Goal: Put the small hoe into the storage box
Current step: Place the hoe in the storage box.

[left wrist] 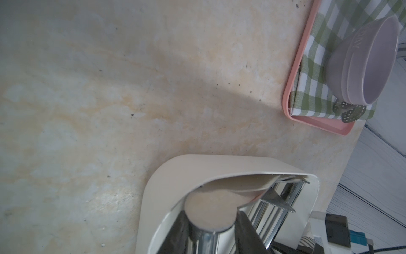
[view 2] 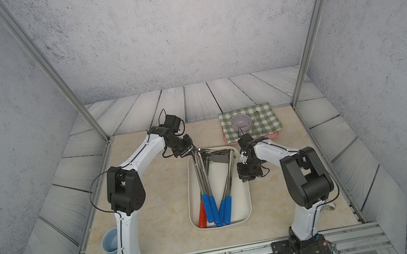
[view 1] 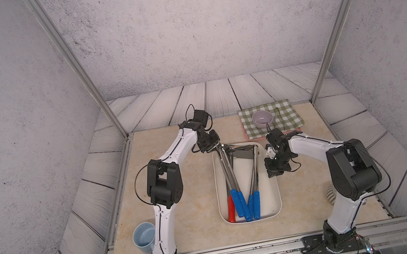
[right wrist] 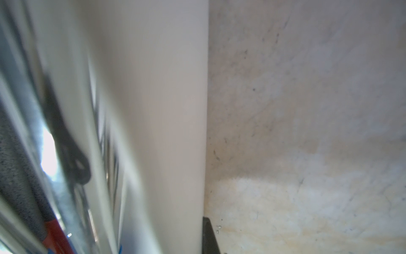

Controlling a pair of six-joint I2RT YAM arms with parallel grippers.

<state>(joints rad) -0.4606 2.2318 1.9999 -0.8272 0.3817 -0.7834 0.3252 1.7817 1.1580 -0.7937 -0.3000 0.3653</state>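
The cream-white storage box [view 1: 218,187] [view 2: 249,198] lies mid-table with several chrome-shafted tools in it. My left gripper [view 1: 213,147] [view 2: 187,151] is at the box's far left corner. In the left wrist view it [left wrist: 210,212] is shut on the shaft of a tool with a rounded blade [left wrist: 208,204], which I take for the small hoe [view 1: 221,158]. The tool slopes down into the box [left wrist: 158,187]. My right gripper [view 1: 272,172] [view 2: 243,177] [right wrist: 201,220] is shut at the box's right wall [right wrist: 164,132]. One dark finger [right wrist: 208,235] lies against the wall's outside and the other finger is hidden.
Blue handles [view 1: 240,204] and a red handle [view 1: 231,212] lie at the box's near end. A pink tray [view 1: 250,136] with a green checked cloth [view 1: 284,116], a lilac bowl [view 1: 262,118] and tongs [left wrist: 349,111] stands back right. A blue cup [view 1: 144,237] sits front left.
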